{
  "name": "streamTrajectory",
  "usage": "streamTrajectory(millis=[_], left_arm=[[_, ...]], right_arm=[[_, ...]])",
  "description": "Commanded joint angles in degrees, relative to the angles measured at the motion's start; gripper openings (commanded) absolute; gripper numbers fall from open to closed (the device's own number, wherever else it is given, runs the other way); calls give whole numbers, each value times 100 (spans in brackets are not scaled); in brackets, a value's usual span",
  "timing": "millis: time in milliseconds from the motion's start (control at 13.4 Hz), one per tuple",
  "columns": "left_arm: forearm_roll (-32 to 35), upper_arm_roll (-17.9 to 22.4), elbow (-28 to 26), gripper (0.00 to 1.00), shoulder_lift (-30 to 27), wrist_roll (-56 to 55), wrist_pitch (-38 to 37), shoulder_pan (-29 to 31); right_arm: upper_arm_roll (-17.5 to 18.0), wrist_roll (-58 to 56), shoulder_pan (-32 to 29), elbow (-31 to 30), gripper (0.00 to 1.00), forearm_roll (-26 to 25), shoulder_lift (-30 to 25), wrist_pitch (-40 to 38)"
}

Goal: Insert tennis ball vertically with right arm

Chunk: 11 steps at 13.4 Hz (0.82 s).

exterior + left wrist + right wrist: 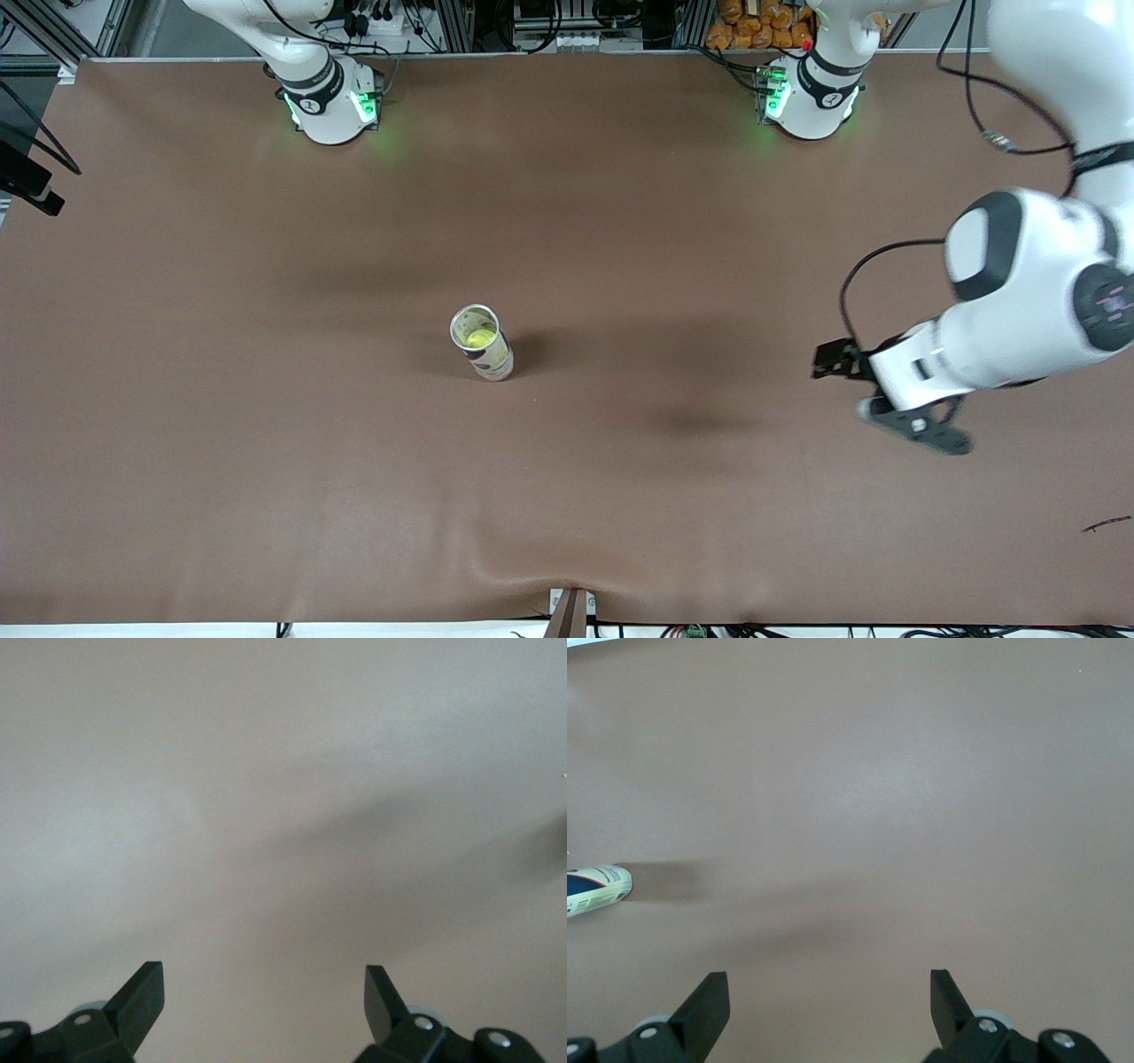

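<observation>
Tube [483,342] upright, mouth up, ball [479,338] inside; both grippers' fingers wide, empty.

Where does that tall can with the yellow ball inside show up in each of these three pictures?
Front view: the can stands upright near the middle of the brown table, a yellow-green ball inside its open top.
Left wrist view: not in it; only bare table and the open left gripper.
Right wrist view: only its lower end shows at the picture's edge.
Shared landmark: the brown table.
</observation>
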Motion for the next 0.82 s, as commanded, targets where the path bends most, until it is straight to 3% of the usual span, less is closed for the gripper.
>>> streamTrajectory(millis=[0, 224, 524, 748], left_arm=[[479, 18, -55, 100, -618, -583, -539, 7], [525, 10, -81, 100, -1269, -821, -1173, 270], [516, 18, -168, 100, -1822, -707, -1420, 456], [412, 473, -1350, 100, -2708, -804, -1062, 71]], right_arm=[[-21, -26, 72, 130, 100, -90, 57, -39], [-30, -26, 90, 130, 100, -99, 57, -39], [-30, -17, 81, 130, 100, -90, 57, -48], [-30, -17, 72, 130, 100, -90, 57, -48]])
